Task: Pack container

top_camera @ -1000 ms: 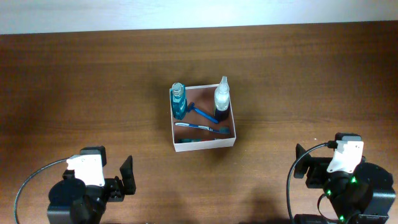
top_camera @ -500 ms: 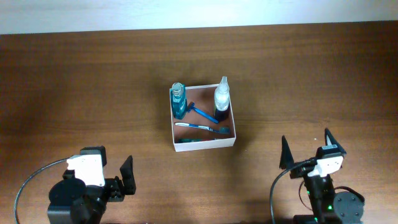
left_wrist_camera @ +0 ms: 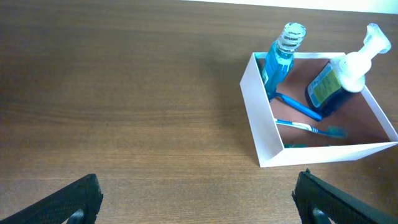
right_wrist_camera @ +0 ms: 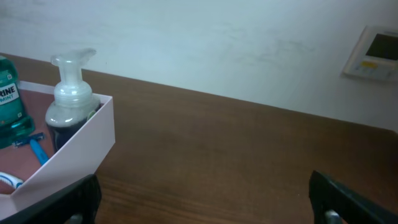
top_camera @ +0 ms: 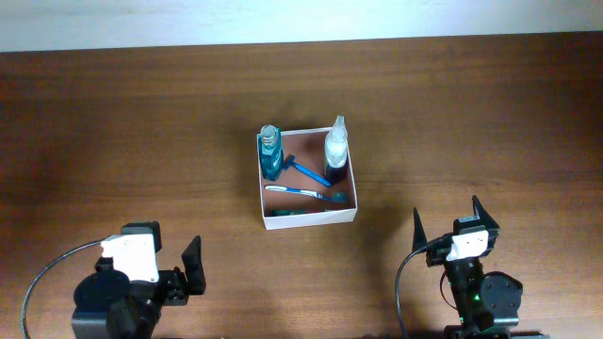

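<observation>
You have the wooden table (top_camera: 141, 122) with the container (top_camera: 308, 218) standing about the middle of it, a little toward the far edge and well apart from both grippers. The left gripper (left_wrist_camera: 198, 202) sits by the near-left corner and the right gripper (top_camera: 446, 224) by the near edge toward the right. Each has its jaws spread wide with nothing between them.

Inside the container, a blue mouthwash bottle (top_camera: 271, 155) stands upright in its far-left corner and a dark foam pump bottle (top_camera: 336, 151) in its far-right corner. A toothbrush (top_camera: 301, 191) lies crosswise nearer the front wall, and a blue razor (top_camera: 311, 173) lies slanted between the two bottles.

By my reading, the packing is finished or close to it. Five items are in, and you can see nothing loose on the wood around the container.

A small green thing (top_camera: 285, 213) pressed against the near wall is too tucked in to name. The overhead view cuts off the table's left, right and near edges, so anything waiting there is out of your sight.
</observation>
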### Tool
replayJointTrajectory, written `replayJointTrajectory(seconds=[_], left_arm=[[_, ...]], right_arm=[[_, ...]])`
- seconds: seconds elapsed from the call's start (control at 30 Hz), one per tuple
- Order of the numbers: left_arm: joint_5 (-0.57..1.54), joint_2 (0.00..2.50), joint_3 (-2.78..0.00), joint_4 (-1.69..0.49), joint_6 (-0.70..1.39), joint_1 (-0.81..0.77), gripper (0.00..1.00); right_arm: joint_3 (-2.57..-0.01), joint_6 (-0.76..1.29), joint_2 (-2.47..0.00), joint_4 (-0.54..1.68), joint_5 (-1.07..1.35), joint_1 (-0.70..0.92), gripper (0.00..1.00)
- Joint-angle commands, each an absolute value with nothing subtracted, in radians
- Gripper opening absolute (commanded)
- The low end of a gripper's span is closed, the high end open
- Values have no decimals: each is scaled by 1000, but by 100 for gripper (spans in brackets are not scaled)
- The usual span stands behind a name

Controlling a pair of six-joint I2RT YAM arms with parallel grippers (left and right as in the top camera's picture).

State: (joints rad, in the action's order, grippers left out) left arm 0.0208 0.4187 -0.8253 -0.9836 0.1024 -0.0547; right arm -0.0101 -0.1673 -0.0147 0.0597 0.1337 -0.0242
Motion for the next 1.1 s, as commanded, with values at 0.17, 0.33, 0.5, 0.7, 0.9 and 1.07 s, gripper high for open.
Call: replayJointTrajectory(seconds=[0.17, 0.33, 0.5, 0.7, 0.9, 1.07], left_arm=[[34, 412, -818, -982, 115, -52, 99], [35, 412, -818, -982, 115, -52, 99], [35, 412, -818, -982, 115, -52, 99], [34, 412, -818, -982, 115, -52, 99], [-7, 354, -736, -997, 73, -23, 99], [-14, 173, -462, -720, 62, -23, 99]], right_arm=[[-6, -176, -4, 64, 147, -19, 99], [-6, -176, -4, 64, 147, -19, 99], [-6, -176, -4, 64, 147, -19, 99], [-6, -176, -4, 64, 147, -19, 99], [-6, -176, -4, 64, 147, -19, 99], [-6, -176, -4, 64, 147, -19, 99]])
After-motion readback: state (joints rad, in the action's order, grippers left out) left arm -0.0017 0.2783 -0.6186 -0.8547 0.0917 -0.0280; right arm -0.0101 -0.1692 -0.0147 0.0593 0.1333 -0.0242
